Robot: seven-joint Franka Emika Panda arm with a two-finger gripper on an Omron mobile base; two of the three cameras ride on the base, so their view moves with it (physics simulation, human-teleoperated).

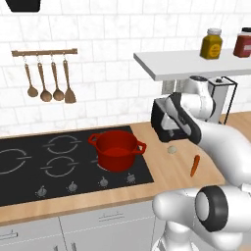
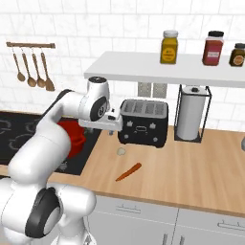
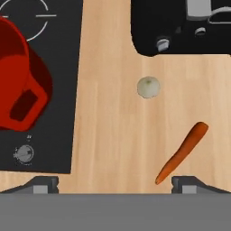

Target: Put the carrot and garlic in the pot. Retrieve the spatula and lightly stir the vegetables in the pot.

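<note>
Hand view looks down on the wooden surface (image 3: 113,135), where the pincer (image 3: 115,184) hangs wide open and holds nothing. Its right fingertip (image 3: 187,184) is just beside the lower end of the carrot (image 3: 182,152), which lies slanted. Farther up rests the garlic (image 3: 148,87), near the black toaster (image 3: 180,27). On the hob (image 3: 49,67) stands the red pot (image 3: 20,81), cut off at the left edge. In the right base view the arm hides most of that pot.

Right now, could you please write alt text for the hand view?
Open gripper hangs above a wooden counter where a carrot and garlic lie apart. A red pot sits on the stovetop; a black toaster stands opposite.
</note>
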